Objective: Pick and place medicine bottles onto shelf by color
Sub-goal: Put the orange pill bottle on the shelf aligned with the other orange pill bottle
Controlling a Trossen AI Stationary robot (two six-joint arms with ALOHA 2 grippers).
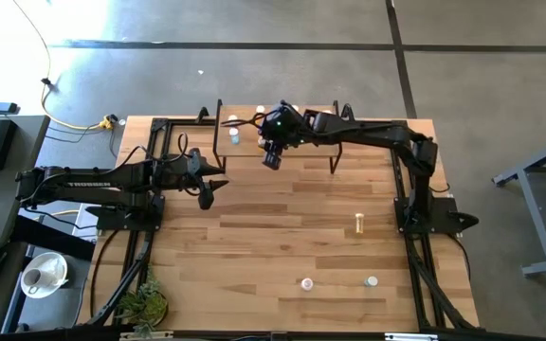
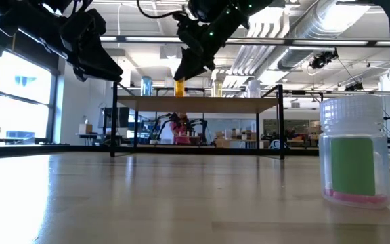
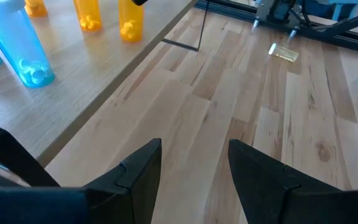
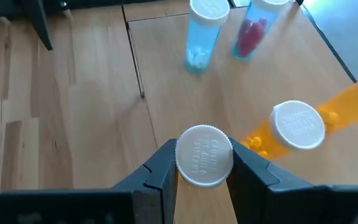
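The shelf (image 1: 301, 150) stands at the table's far middle. An orange medicine bottle (image 2: 179, 87) with a white cap is just over or on the shelf top, and my right gripper (image 4: 204, 163) is shut on it. Upright on the shelf beside it are a blue bottle (image 4: 201, 37), a red-filled bottle (image 4: 250, 31) and two more orange bottles (image 4: 291, 127). My left gripper (image 3: 194, 168) hangs open above the table, left of the shelf, with nothing between its fingers. My right gripper pinches the orange bottle at its white cap (image 4: 204, 155), one finger on each side. The fingers come slanting down from above. The bottle stands upright below them; whether its bottom (image 3: 129, 37) rests on the shelf top I cannot tell.
A yellow bottle (image 1: 358, 224) lies on the table right of centre. Two small bottles (image 1: 307, 282) (image 1: 372, 280) stand near the front edge, and a green-labelled bottle (image 2: 354, 152) is close to the low camera. A plant (image 1: 145, 305) sits at the front left corner.
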